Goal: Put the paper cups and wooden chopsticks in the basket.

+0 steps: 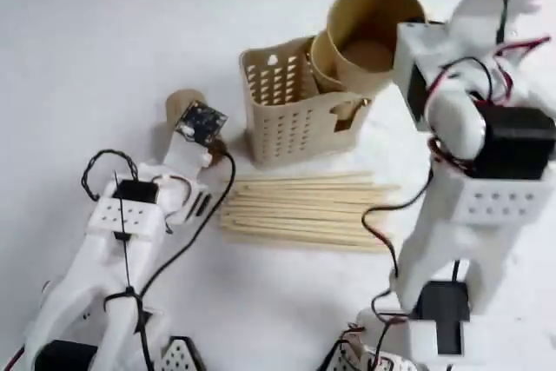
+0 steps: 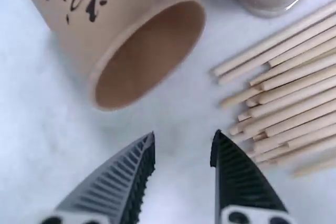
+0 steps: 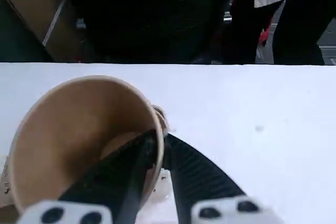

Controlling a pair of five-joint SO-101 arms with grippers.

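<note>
Holding one cup at the basket while another waits on its side

Nearest the arms, the left gripper [image 2: 184, 142] hangs low over the desk [image 1: 104, 49] with its jaws spread apart and nothing between them; neither finger touches anything. Its opening faces the lying cup [image 2: 131, 40], which rests on its side just beyond the fingertips, mouth turned toward the gripper. That pose reads as a line-up for a rim pinch. The gap looks too narrow to go round the cup's body, so one finger would probably have to go inside the mouth. Beside that cup, the wooden chopsticks [image 1: 304, 206] lie in a loose flat bundle on the desk, in front of the basket [image 1: 295, 128] and not yet in it. Their near ends sit just beside one finger of the left gripper, apart from it.

Farther back, the basket stands upright with a nested cup [image 1: 323, 62] already leaning inside it. The right gripper [image 3: 159, 141] is clamped on the rim of the held cup [image 1: 369, 49], one finger inside the wall and one outside. The cup therefore hangs mouth-up and slightly tilted at the basket's far corner, over the nested cup. Such a grip suits dropping it in to stack. Whether its base already rests in the basket cannot be told.
</note>
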